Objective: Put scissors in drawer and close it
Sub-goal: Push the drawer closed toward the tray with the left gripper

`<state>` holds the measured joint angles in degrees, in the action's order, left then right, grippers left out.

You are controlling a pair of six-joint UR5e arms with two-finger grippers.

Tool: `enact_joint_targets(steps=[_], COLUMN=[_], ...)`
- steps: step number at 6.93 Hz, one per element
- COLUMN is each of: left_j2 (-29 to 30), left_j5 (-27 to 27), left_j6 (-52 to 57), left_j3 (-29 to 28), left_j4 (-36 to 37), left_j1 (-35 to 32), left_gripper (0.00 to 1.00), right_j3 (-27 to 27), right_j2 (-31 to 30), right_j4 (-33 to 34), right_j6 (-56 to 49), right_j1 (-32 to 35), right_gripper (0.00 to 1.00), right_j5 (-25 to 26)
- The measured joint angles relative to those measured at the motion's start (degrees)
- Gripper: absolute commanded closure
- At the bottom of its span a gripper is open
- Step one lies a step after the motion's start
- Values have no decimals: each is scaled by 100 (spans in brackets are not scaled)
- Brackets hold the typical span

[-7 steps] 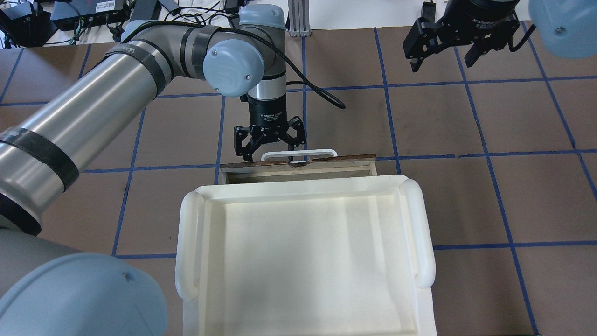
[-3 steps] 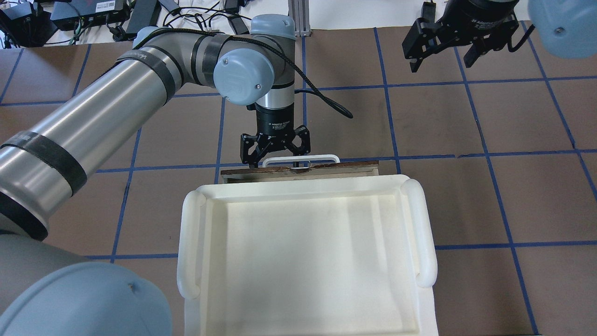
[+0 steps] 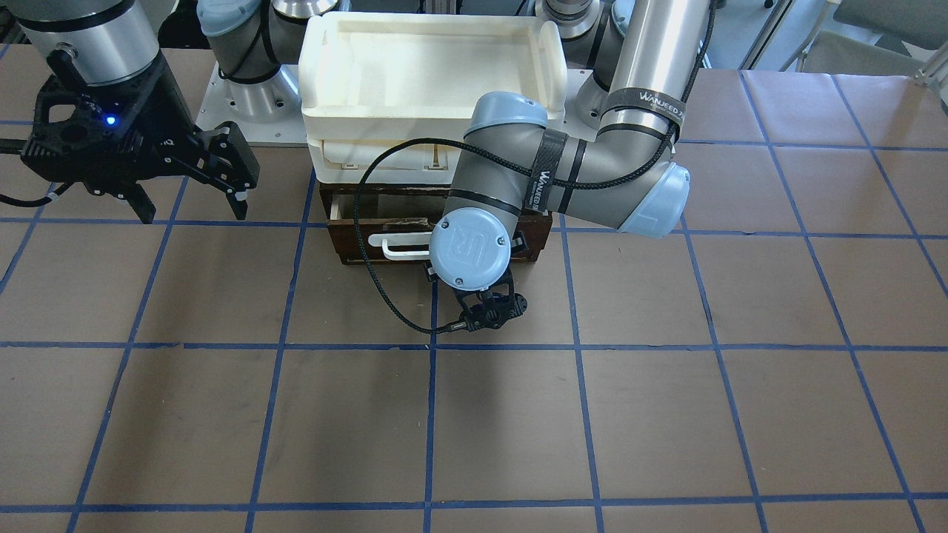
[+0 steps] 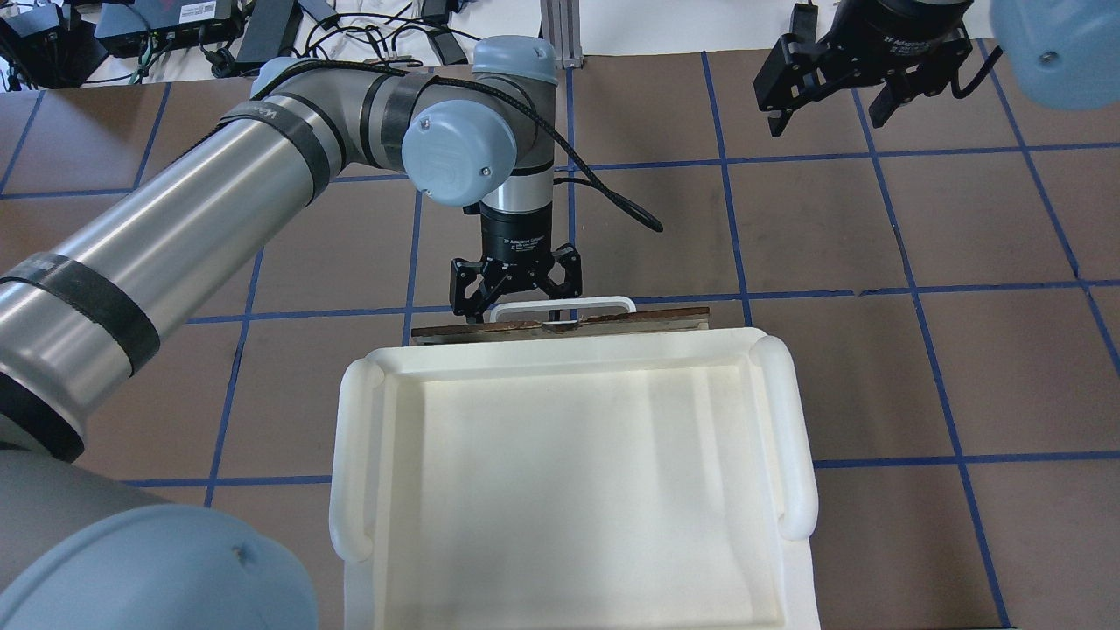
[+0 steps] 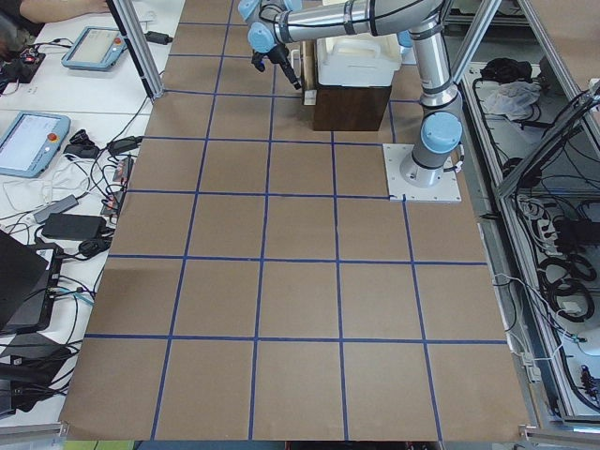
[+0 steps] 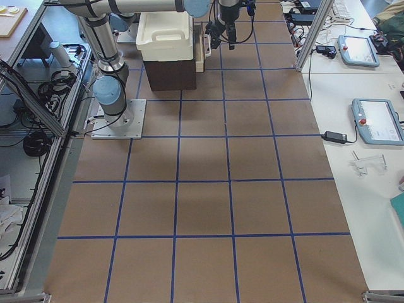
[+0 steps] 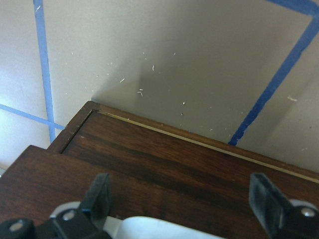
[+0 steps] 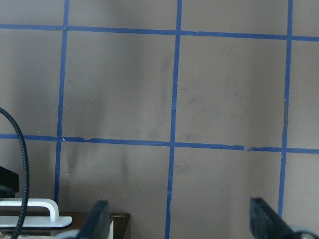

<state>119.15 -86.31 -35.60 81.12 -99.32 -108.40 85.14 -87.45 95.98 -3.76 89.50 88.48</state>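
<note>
My left claw point(image 4: 516, 299), released, sits just beside the drawer point(image 4: 656, 316) front; right claw point(image 4: 829, 109) released, well apart. Strap point(image 3: 646, 98) reads "WANJEED".

Brown tabletop point(image 3: 222, 429), blue tape grid point(image 3: 430, 429), white side benches point(image 5: 37, 94), tablets point(image 5: 33, 142), cables point(image 5: 58, 192)

a flat brown table top point(image 4: 875, 367) marked off in squares by blue tape lines carries a dark brown wooden drawer box point(image 3: 342, 243) at the robot's edge, set between the arms' two pale square base plates point(image 5: 422, 174).
</note>
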Motion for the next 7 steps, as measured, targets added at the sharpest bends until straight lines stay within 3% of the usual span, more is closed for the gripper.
enact_joint_targets(steps=[7], left_j2=[-105], left_j5=[27], left_j6=[123], left_j3=[-34], left_j4=[372], left_j1=[57], left_gripper=[0], right_j3=[1], right_j2=[3], right_j4=[8], right_j6=[40], right_j1=[6], right_gripper=[0], right_j5=[-15])
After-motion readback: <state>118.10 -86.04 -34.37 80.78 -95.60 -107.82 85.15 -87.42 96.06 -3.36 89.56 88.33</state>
